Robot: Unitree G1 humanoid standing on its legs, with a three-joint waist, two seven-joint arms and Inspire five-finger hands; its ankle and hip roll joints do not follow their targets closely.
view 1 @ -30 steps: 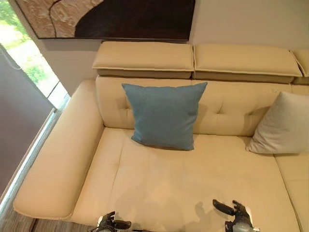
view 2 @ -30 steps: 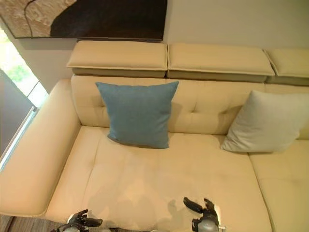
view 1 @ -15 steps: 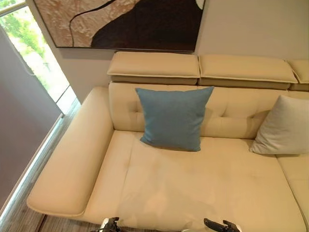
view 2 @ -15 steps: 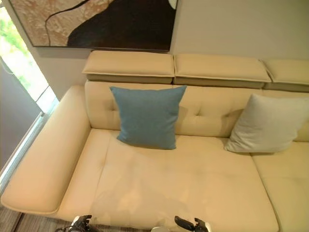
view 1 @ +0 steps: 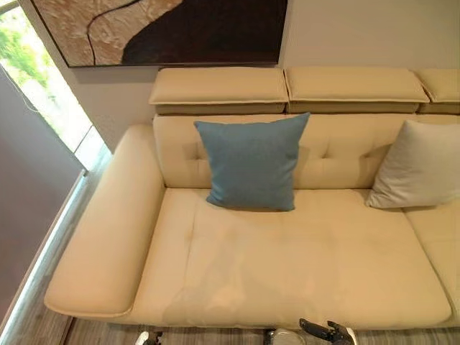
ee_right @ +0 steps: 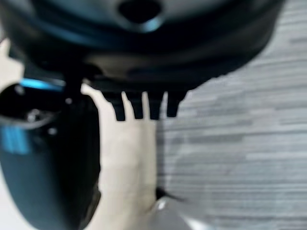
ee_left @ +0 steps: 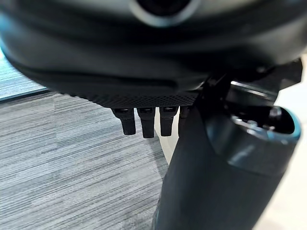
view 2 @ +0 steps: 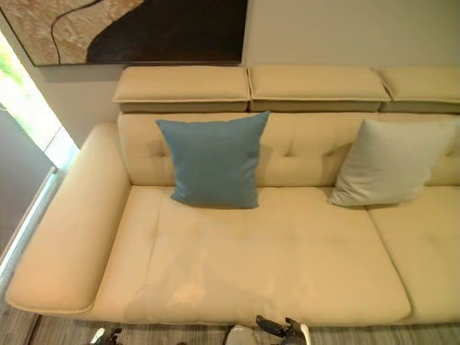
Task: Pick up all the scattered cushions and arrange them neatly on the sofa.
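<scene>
Leaning upright on the sofa (view 1: 287,266): blue cushion (view 1: 251,164), grey cushion (view 1: 420,165); both hands (ee_left: 148,120) (ee_right: 144,108) relaxed, empty.

Look at the left hand (ee_left: 201,158) in its wrist view: you see a black, rounded housing with a fine dotted texture along its lower rim and a round lens-like ring at 12 o'clock. Short, square-ended black fingers (ee_left: 147,122) stand in a row beneath it, and a thick, glossy dark thumb with a bluish sheen fills 5 o'clock. Your right hand (ee_right: 53,167) looks the same: black shell, stubby black fingers (ee_right: 136,106), and a thumb marked with a bright blue streak at 9 o'clock.
</scene>
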